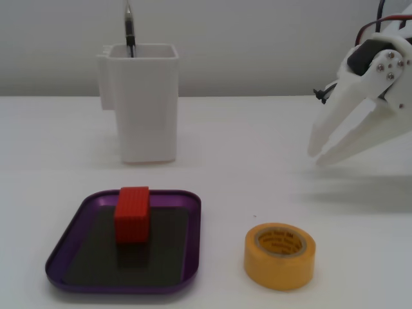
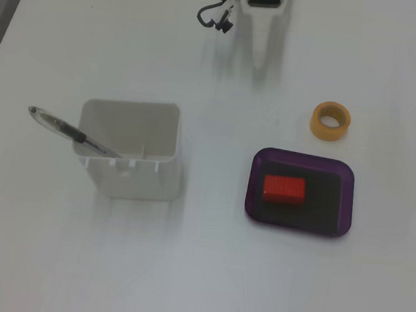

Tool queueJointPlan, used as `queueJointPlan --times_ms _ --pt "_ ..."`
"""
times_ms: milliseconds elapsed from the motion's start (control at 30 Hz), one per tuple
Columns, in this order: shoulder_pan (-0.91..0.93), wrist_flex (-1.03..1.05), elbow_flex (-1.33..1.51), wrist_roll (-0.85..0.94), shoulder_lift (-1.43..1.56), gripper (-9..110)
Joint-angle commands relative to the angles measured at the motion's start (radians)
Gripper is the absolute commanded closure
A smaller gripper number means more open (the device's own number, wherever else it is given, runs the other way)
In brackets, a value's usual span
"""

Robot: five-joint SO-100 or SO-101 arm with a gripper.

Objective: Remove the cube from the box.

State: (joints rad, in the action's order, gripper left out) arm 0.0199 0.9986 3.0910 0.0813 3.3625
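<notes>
On the white table, your gripper hangs empty, fingers shut, well apart from the cube. It sits in the purple box, so the reach has not begun — next, travel over and descend. Both fixed views show the pen leaning in the white container.

bare table around box, tape roll near one corner, white container well apart
</notes>
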Motion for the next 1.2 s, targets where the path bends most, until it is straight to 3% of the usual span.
queueJointPlan --times_ms 0,767,1167 --pt "-0.014 -0.012 0.011 -0.002 0.058 102" --pt "-0.003 -0.014 -0.009 0.011 0.057 102" --pt "0.003 -0.173 -0.354 0.074 -0.107 102"
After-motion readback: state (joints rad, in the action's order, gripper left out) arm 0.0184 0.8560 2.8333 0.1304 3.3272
